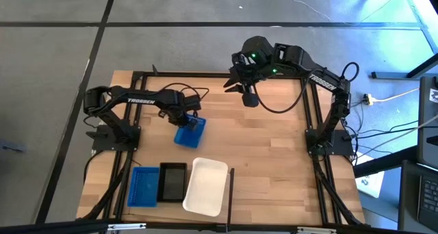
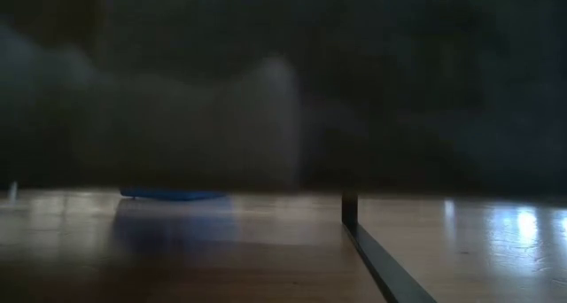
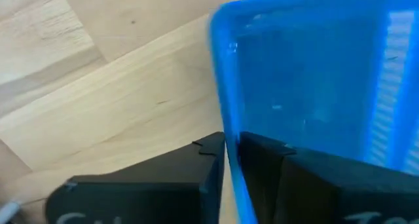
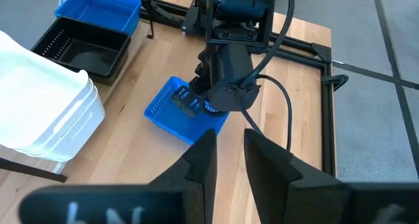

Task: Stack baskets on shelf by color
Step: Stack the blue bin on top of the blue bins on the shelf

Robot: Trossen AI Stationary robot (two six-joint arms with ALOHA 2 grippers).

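Left of centre in the high view, your left gripper [image 1: 186, 122] is clamped on the rim of a loose blue basket [image 1: 190, 133]. The left wrist view shows it plainly: one dark finger [image 3: 203, 165] sits outside the blue wall [image 3: 226, 119] and the other inside, pressed together on the plastic. That basket is over the tabletop, the pale plank board with black rails, apart from the others. In the right wrist view you can see the same basket [image 4: 171, 112] under the left arm's wrist, tilted slightly against the wood.

Along the lower left of the high view you have three stacks side by side: a blue stack [image 1: 143, 186] at the far left, a black stack [image 1: 172, 181] touching it, and a white stack [image 1: 205, 186] just to the right of the black. You cannot tell from any view how many baskets each stack holds.

Your right gripper [image 1: 236, 83] hangs over the upper middle of the board, well away from every basket. In the right wrist view its fingers [image 4: 196, 165] stand slightly apart with nothing between them.

The low view is very dark; you can make out only a blue edge [image 2: 173, 195] at the left on the wood and a black rail [image 2: 372, 250] running toward the lower right.
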